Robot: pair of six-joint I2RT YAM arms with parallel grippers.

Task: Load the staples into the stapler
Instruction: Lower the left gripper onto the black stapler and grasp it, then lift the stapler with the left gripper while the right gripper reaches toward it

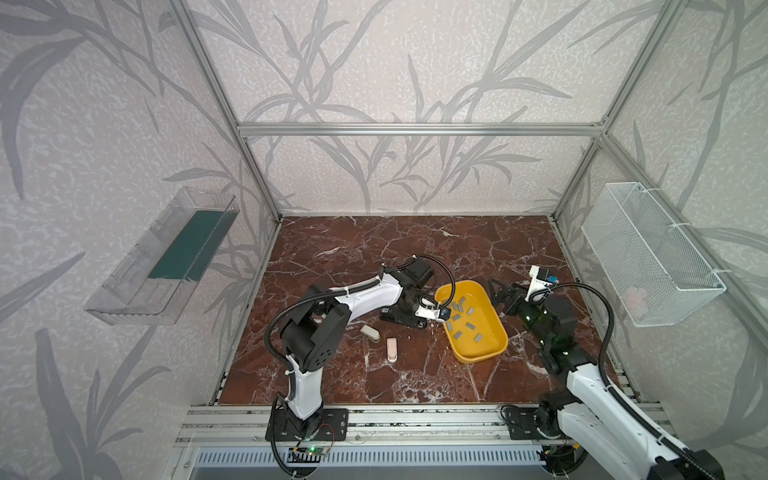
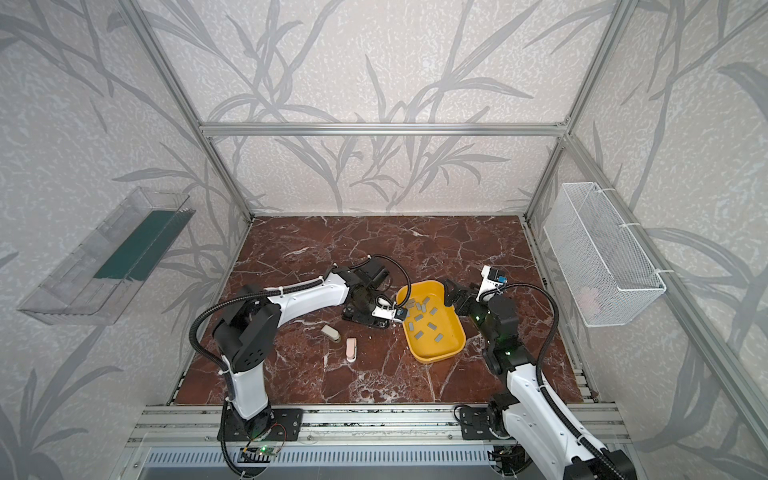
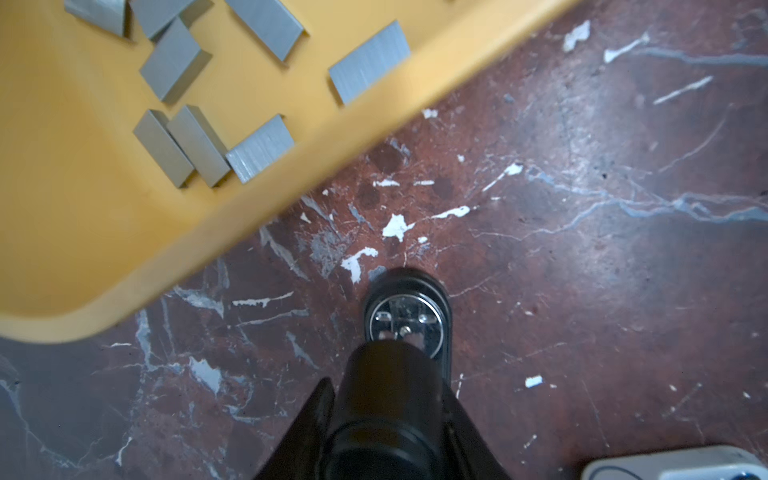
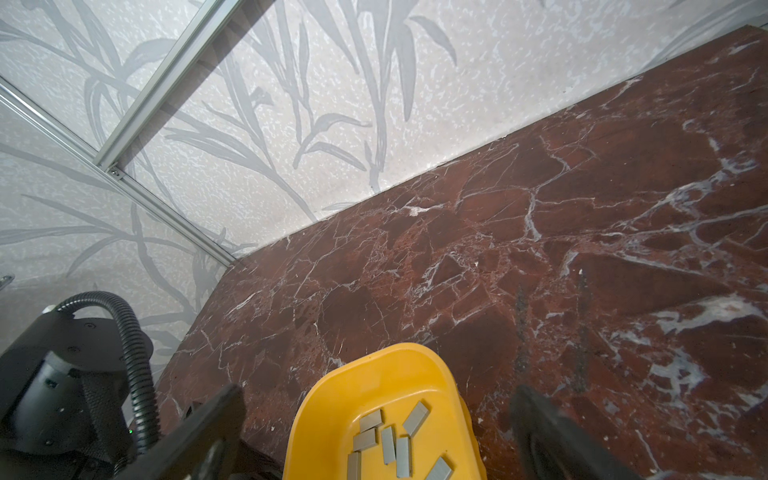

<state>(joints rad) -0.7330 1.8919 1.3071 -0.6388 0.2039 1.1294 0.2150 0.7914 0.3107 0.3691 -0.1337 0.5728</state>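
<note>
Leaf-patterned walls (image 1: 374, 62) — aluminium-framed — enclose a red marble tabletop (image 1: 353, 249).

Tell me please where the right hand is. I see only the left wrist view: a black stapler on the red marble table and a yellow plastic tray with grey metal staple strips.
Observer: The right hand is open at the far end of the yellow plastic tray. In the right wrist view its fingers stand on both sides of that end and touch neither side.
Operator: Thank you. Are other staplers on the table?
Observer: Yes, two small ones lie left of the tray in both top views: a beige plastic stapler and, nearer the front edge, a pink plastic stapler.
</note>
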